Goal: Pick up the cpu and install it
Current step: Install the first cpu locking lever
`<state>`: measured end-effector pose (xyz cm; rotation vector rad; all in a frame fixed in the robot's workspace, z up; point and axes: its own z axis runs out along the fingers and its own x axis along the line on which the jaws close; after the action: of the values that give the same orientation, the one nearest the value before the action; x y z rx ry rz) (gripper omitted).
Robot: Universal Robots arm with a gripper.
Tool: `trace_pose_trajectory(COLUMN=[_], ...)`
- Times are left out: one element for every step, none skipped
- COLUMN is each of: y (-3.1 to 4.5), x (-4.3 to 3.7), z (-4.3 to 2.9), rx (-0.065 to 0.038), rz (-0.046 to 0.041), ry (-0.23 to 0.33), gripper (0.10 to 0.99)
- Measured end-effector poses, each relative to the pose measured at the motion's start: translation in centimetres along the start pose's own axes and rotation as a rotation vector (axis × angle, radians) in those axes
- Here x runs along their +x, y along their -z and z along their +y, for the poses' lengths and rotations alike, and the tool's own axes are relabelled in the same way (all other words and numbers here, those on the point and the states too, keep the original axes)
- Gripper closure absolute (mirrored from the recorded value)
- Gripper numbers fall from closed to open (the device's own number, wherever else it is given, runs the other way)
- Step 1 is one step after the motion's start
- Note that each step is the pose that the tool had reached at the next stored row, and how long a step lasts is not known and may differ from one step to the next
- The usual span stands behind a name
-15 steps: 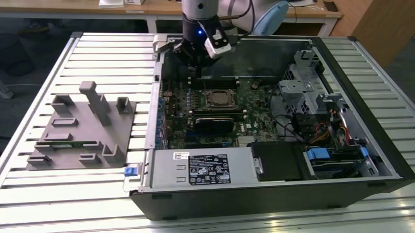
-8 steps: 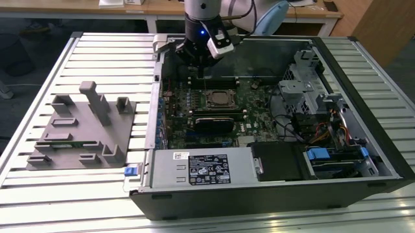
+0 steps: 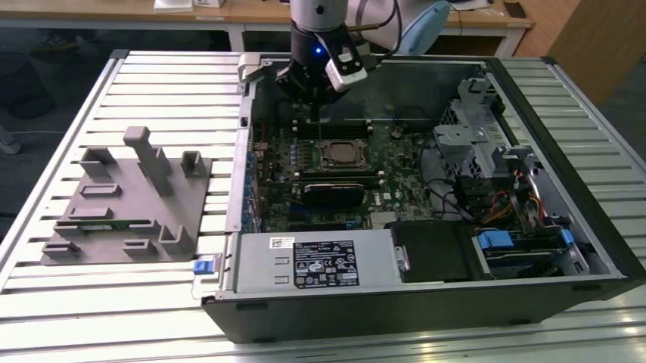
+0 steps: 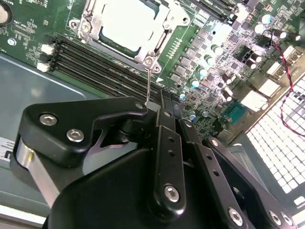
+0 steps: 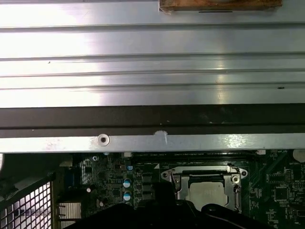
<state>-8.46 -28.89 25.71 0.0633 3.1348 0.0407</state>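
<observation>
The cpu (image 3: 340, 153) lies flat in its socket on the green motherboard inside the open computer case, its pale silvery top (image 4: 126, 24) ringed by a metal retention frame (image 4: 90, 28). In the first wrist view the cpu (image 5: 206, 193) sits just past the case wall. A thin wire socket lever (image 4: 148, 81) stands up from the frame's corner. My gripper (image 3: 319, 106) hangs over the far side of the board, beyond the socket. Its fingers (image 4: 159, 98) are closed together at the top end of that lever.
A grey plastic holder (image 3: 121, 204) with upright posts lies on the slatted table (image 3: 172, 83) at the exterior view's left. Inside the case are memory slots (image 4: 95, 62), a power supply (image 3: 313, 261) and a drive cage (image 3: 474, 128). The case wall (image 5: 152, 119) stands close behind the gripper.
</observation>
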Motion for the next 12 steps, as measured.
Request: trace_pose_trajectory(y=[0.0,0.0,0.0,-0.01,-0.01,-0.01,-0.01,-0.01,-0.02,-0.02,-0.03,-0.03], x=[-0.1,-0.21,-0.32,-0.43,-0.54,-0.65,-0.76,-0.85,-0.94,-1.02,-1.1,-1.18], z=[0.01,0.01,0.01,0.02,0.02,0.02,0.03,0.03,0.04,0.04,0.04,0.05], rx=[0.0,0.0,0.0,0.0,0.0,0.0,0.0,0.0,0.0,0.0,0.0,0.0], rz=[0.0,0.0,0.0,0.0,0.0,0.0,0.0001,0.0001,0.0001,0.0001,0.0,0.0], ry=[0.0,0.0,0.0,0.0,0.0,0.0,0.0,0.0,0.0,0.0,0.0,0.0], gripper=[0.98,0.98,0.98,0.98,0.98,0.98,0.98,0.98,0.98,0.98,0.98,0.98])
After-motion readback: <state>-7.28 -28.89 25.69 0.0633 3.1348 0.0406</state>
